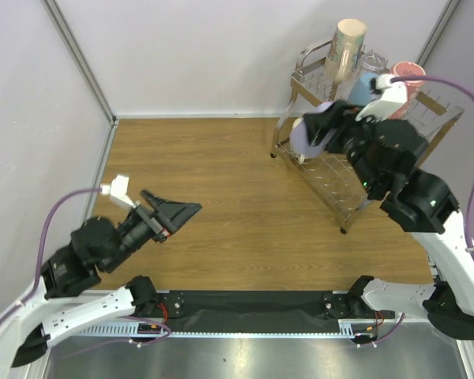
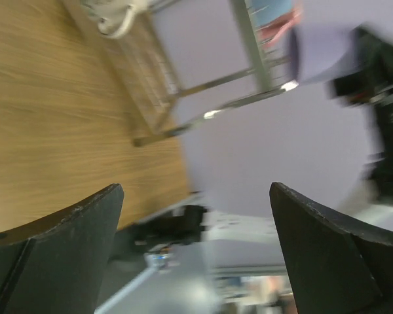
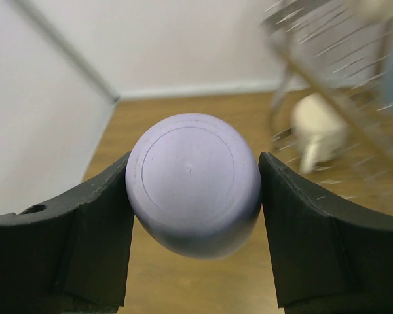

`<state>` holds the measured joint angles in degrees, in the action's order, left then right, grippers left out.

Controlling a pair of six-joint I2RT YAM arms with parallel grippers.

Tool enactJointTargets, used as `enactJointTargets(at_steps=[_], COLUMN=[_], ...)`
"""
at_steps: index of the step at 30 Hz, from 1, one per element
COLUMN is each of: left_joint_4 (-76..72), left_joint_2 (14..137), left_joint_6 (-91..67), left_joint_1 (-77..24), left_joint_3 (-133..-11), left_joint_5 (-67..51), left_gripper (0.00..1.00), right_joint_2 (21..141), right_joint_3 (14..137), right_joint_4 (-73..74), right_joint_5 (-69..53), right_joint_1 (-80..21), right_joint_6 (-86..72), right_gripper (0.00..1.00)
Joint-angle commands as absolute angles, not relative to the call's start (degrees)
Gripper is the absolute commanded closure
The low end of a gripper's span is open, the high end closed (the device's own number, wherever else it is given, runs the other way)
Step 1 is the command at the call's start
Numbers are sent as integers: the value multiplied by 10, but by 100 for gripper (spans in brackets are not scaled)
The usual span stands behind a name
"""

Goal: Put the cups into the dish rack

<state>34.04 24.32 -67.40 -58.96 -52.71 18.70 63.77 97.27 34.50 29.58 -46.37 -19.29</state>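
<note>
While the right fingers (image 3: pixel 98 216) clamp the lavender tumbler (image 3: pixel 191 183) just beside the dish rack (image 1: pixel 329 180), 5 cups (image 1: pixel 349 47) already sit in it; only this 1 remains. Left fingers (image 2: pixel 65 248) stand wide, empty.

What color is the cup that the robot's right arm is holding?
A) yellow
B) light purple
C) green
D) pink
B: in the right wrist view the right end effector grips a lavender tumbler between its two black fingers, with the cup's round bottom facing the camera.
</note>
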Motion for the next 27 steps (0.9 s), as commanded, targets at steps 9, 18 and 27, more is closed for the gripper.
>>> enactJointTargets(at_steps=[9,18,27], left_joint_4=[556,528,528], left_joint_2=[529,498,529], left_joint_6=[-247,-150,-96], left_joint_1=[-553,-427,-368], left_joint_3=[-813,-772,-750], left_joint_5=[182,99,48], left_gripper=[1,0,0], right_joint_2=[700,759,775], right_joint_3=[1073,1150,1178], right_joint_4=[345,372,407], right_joint_5=[395,373,412], right_joint_1=[-265,-129,-112], right_joint_6=[-110,-114,-86], right_gripper=[100,100,100])
